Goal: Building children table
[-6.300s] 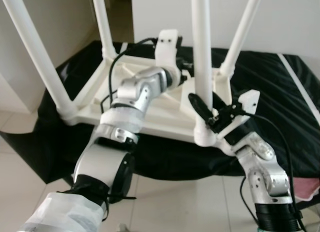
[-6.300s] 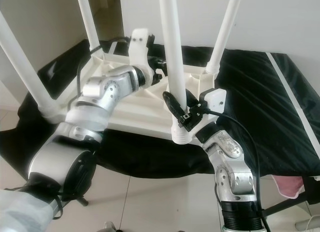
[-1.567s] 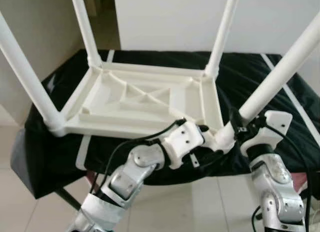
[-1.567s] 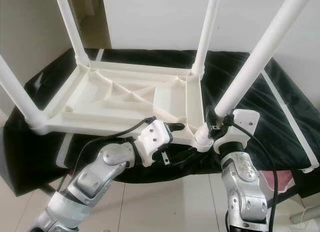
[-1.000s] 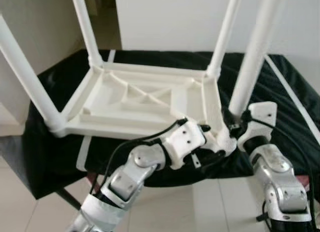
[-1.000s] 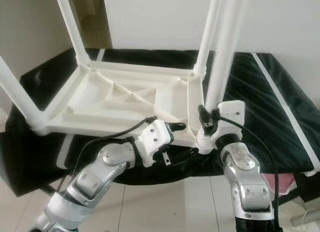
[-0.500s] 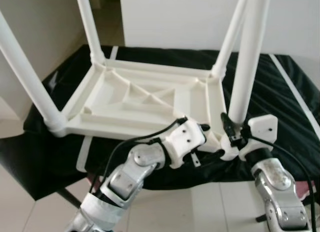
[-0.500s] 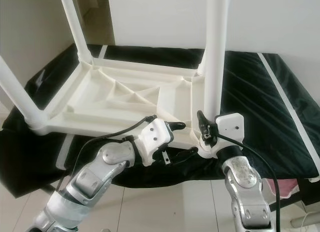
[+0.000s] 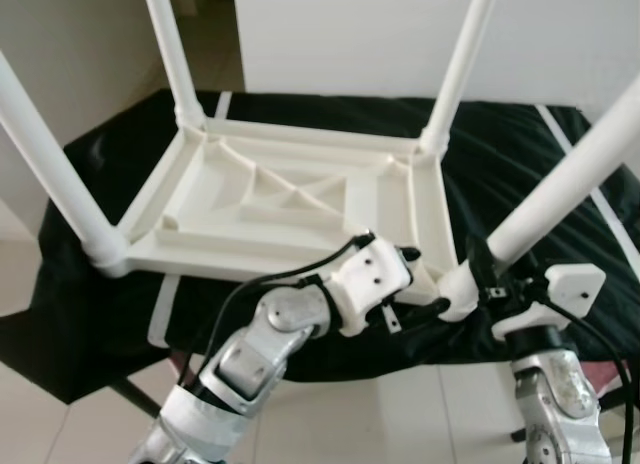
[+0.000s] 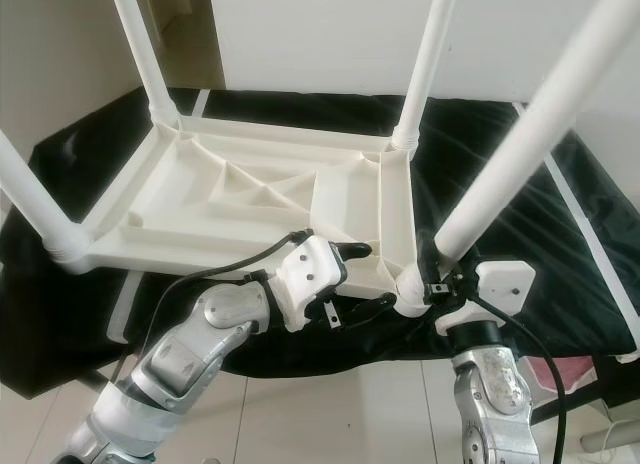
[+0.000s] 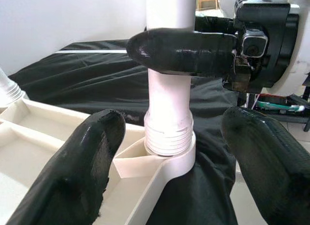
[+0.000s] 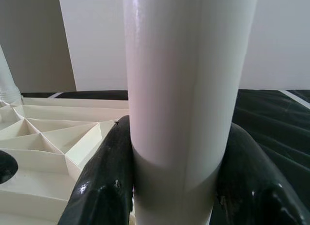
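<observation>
A black cloth (image 9: 545,164) is spread over a raised surface before a white wall; on it the white table (image 9: 290,199) is laid upside down, three legs upright; the near-right leg (image 10: 520,144) is tilted up and to the right, its foot at the corner socket (image 11: 167,159). The right gripper (image 10: 440,281) is closed around this leg just above the socket; the leg's thread is seen exposed in the left wrist view. The left gripper (image 11: 167,152) is held spread wide at the near edge, the socket between its fingers.
</observation>
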